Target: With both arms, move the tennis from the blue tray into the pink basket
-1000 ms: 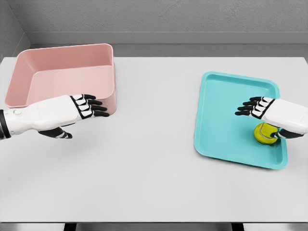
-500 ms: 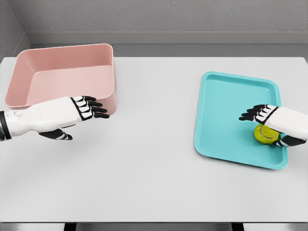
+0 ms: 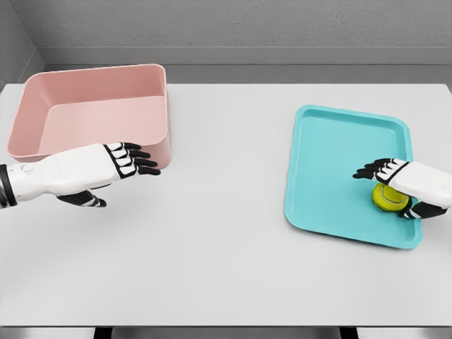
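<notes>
A yellow-green tennis ball (image 3: 386,200) lies in the near right part of the blue tray (image 3: 328,155), on the right side of the table. My right hand (image 3: 385,186) is low over the ball, its black fingers (image 3: 373,171) stretched leftward above it and the thumb down at the ball's right side. The fingers are not closed round the ball. The pink basket (image 3: 167,116) stands at the far left with nothing in it. My left hand (image 3: 127,181) hovers open just in front of the basket's near right corner, fingers pointing right.
The white table (image 3: 226,233) runs wide between basket and tray. Its front edge is near the bottom of the view. A grey wall stands behind the table.
My right hand has moved right and down over the ball, now covering its top. The left hand has barely shifted.
</notes>
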